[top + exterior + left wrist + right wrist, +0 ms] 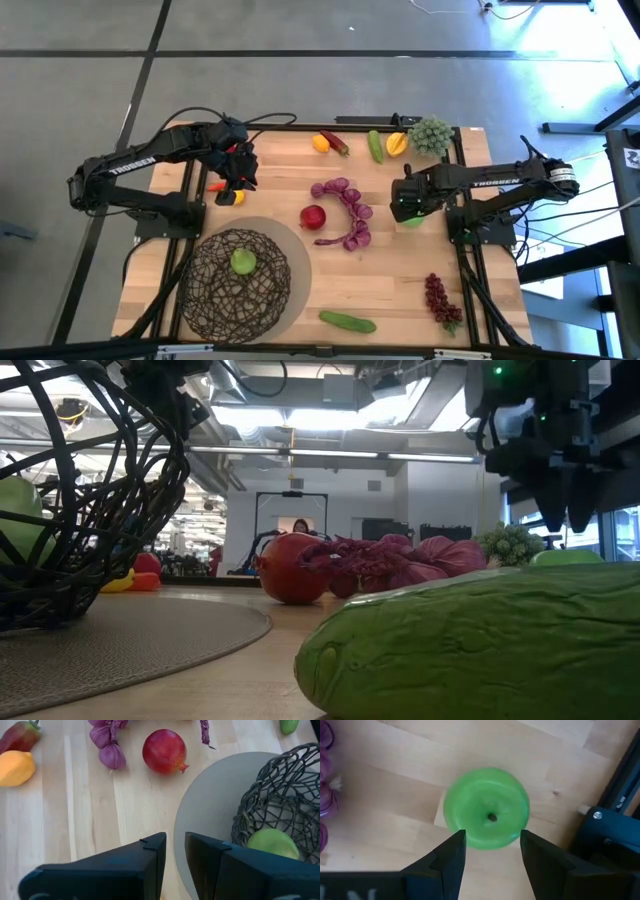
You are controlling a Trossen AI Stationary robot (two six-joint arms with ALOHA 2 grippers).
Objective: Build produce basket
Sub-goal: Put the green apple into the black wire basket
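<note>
The left gripper shows its two dark fingers close together, a narrow gap between them, above bare wood. A red pomegranate lies near purple garlic bulbs. The wire basket on a grey mat holds a green apple.

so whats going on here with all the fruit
Two robot arms are filling a wire basket with toy produce. One green fruit is already inside. The right hand hangs open directly above a green apple near the table's right side, not yet gripping it. The left hand sits nearly closed, with nothing seen between its fingers, at the left over the wood beside the grey mat. The pomegranate, purple bunches and cucumbers lie loose on the table.
</note>
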